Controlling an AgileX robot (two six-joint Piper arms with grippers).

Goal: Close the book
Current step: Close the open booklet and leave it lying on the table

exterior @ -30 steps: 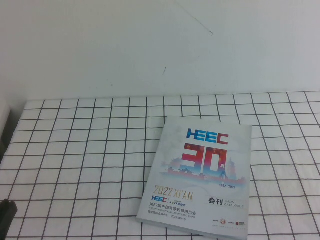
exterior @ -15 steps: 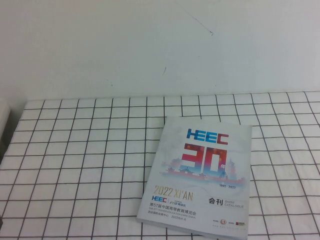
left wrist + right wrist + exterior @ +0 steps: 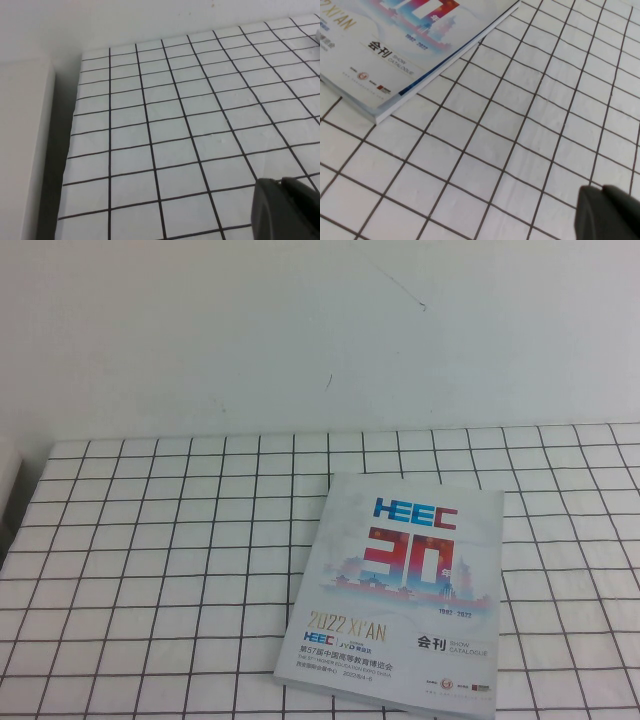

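Observation:
The book (image 3: pixel 405 590) lies shut and flat on the checked cloth, front cover up, with "HEEC 30" printed on it, right of the table's middle. Its lower corner and page edges (image 3: pixel 395 40) show in the right wrist view. Neither gripper appears in the high view. My left gripper (image 3: pixel 280 181) hovers over bare cloth near the table's left edge, its dark fingers together with nothing between them. The right gripper (image 3: pixel 601 188) hangs over the cloth to the right of the book, apart from it, also shut and holding nothing.
A white cloth with a black grid (image 3: pixel 150 570) covers the table. A white wall rises behind it. A white box-like object (image 3: pixel 22 150) stands just off the table's left edge, with a dark gap between it and the cloth.
A dark part of the left arm that showed at the bottom left corner of the high view one second ago has left the picture. The book has not moved.

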